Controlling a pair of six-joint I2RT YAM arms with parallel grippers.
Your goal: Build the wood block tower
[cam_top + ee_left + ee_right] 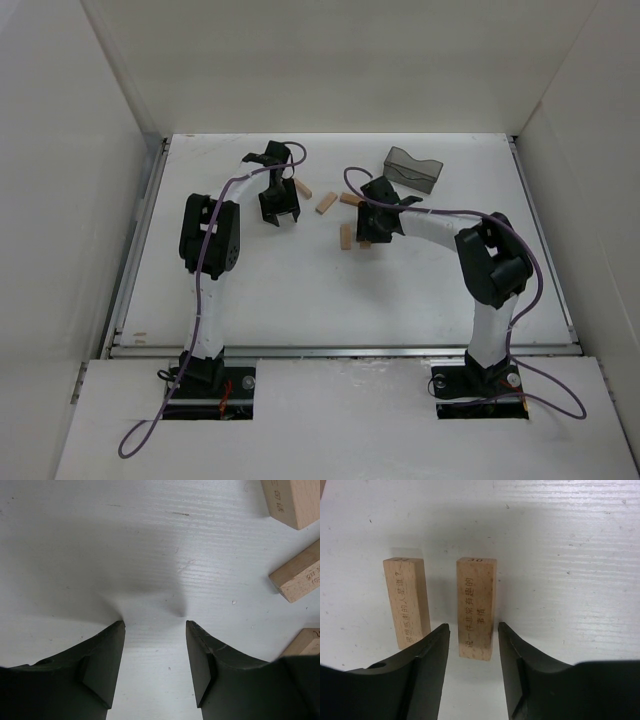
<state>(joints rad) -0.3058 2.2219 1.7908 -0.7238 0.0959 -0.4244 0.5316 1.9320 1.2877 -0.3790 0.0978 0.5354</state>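
Observation:
Two wood blocks lie flat and parallel on the white table in the right wrist view, one [406, 600] to the left and one marked 30 [476, 605] in the middle. My right gripper [473, 626] is open around the near end of the marked block, with a gap on each side. From above, this pair [346, 236] sits beside my right gripper [367, 238]. My left gripper [155, 622] is open over bare table, holding nothing. Three loose wood blocks [290, 500] [300, 577] [306, 642] lie at its right. No layered tower is in view.
A dark translucent grey bin [414, 170] stands at the back right. Loose blocks [302, 188] [326, 203] [349, 199] lie between the two arms at the back. White walls enclose the table [300, 300] on three sides.

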